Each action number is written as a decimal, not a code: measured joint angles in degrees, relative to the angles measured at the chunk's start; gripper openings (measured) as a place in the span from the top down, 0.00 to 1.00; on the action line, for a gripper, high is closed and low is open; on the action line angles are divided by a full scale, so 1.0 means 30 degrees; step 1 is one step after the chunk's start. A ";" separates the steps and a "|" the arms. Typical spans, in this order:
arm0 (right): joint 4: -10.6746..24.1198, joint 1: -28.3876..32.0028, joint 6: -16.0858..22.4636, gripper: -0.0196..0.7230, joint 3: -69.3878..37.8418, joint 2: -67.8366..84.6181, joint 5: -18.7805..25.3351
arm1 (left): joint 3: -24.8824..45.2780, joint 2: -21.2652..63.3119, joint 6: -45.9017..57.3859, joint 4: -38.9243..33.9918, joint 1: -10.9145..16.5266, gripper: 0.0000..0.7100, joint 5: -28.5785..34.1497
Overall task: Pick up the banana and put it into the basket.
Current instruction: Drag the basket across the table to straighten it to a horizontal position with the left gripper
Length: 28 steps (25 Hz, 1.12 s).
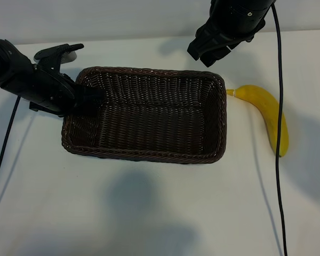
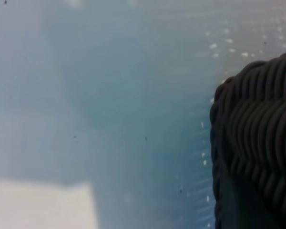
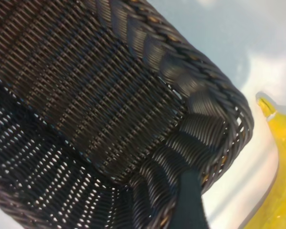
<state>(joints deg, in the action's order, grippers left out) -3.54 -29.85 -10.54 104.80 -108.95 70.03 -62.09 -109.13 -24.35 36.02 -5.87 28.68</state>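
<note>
The banana lies on the white table to the right of the basket, its stem toward the basket's far right corner and clear of the rim. The dark woven basket holds nothing. My left gripper is at the basket's left end, shut on the rim, one finger inside and one outside. High over the basket's far right corner hangs my right gripper, open with nothing in it. One of its fingers shows above the basket's corner, with the banana just beyond.
The white table runs bare in front of the basket and round the banana. A black cable hangs from the right arm and crosses over the banana. Another cable trails from the left arm.
</note>
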 joint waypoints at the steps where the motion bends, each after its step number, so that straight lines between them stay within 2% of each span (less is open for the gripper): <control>1: 0.0000 0.0000 0.0000 0.23 0.0000 0.0000 0.0000 | 0.0000 0.0000 0.0037 0.0000 0.0000 0.77 -0.0059; 12: 0.0000 0.0000 0.0064 0.23 0.0000 0.0000 0.0000 | 0.0000 -0.0004 0.0653 0.0095 0.0000 0.75 -0.0346; 14: 0.0000 0.0000 0.0096 0.23 0.0000 0.0000 0.0000 | 0.0000 -0.0004 0.0720 0.0227 0.0000 0.67 -0.0297; 20: 0.0000 0.0000 0.0096 0.23 0.0000 0.0000 0.0000 | -0.0022 -0.0004 0.0759 0.0538 0.0000 0.23 0.0178; 23: 0.0000 0.0000 0.0096 0.23 0.0000 0.0000 0.0000 | -0.0022 -0.0004 0.0740 0.0517 0.0000 0.16 0.0725; 28: 0.0000 0.0000 0.0096 0.23 0.0000 0.0000 0.0000 | -0.0022 0.0141 0.0972 0.0408 0.0000 0.15 0.1060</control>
<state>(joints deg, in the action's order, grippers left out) -3.54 -29.85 -10.26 104.80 -108.95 70.03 -62.16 -108.70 -21.43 37.24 -5.87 31.86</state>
